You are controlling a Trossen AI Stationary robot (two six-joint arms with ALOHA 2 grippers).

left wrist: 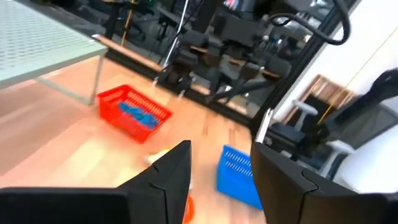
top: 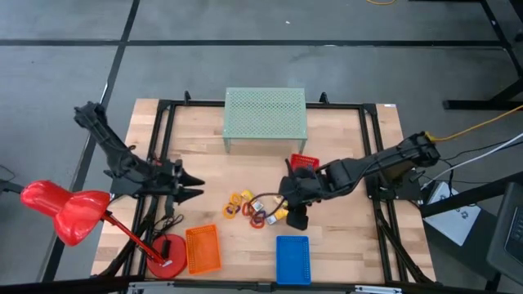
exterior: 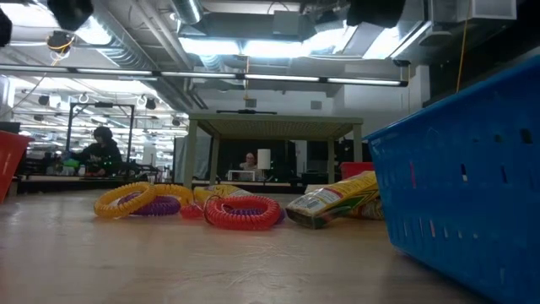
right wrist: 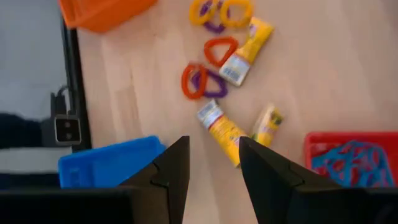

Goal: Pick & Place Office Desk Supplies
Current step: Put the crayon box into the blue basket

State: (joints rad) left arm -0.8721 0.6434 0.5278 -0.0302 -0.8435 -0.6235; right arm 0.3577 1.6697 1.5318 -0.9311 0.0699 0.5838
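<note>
Several yellow tubes (right wrist: 222,129) still loose on worktop (top: 343,245); right gripper (right wrist: 211,180) above, fingers apart, empty; next: descend, grasp. Left gripper (top: 198,185) moving, fingers apart.

The blue basket (exterior: 460,181) is cut off by the low view's right edge, hiding its contents.

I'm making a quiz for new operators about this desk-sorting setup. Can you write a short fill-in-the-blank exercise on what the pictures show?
1. The blue clips lie in the ____ basket.
2. The right gripper hovers with its fingers ____, holding nothing.
3. The mesh shelf at the table's far edge is pale ____.
4. The lamp stands beside the ____ basket.

Missing words: red; open; green; orange
</note>
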